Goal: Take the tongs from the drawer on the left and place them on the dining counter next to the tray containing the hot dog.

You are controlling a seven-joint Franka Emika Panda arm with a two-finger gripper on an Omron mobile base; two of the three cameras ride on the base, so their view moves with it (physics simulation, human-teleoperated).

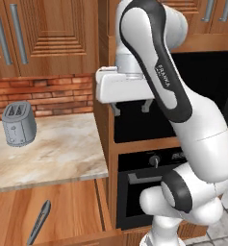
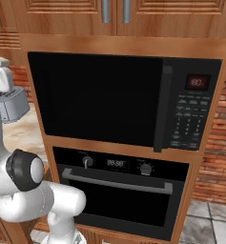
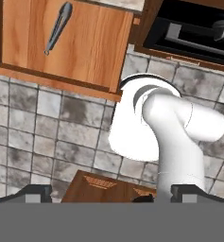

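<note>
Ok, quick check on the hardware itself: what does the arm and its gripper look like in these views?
The arm is glossy white with rounded links and dark charcoal bands at the joints; small white lettering runs along the dark strip on the upper link. No loose cables show. The hand is a boxy white block, and the gripper under it has two short grey jaws. In the hand view, the fingertips look small and dark.

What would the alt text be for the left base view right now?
Tongs lie in the open drawer at lower left, below a marbled counter holding a grey toaster. The white arm rises at right, its open end effector hanging before a black microwave.
</note>
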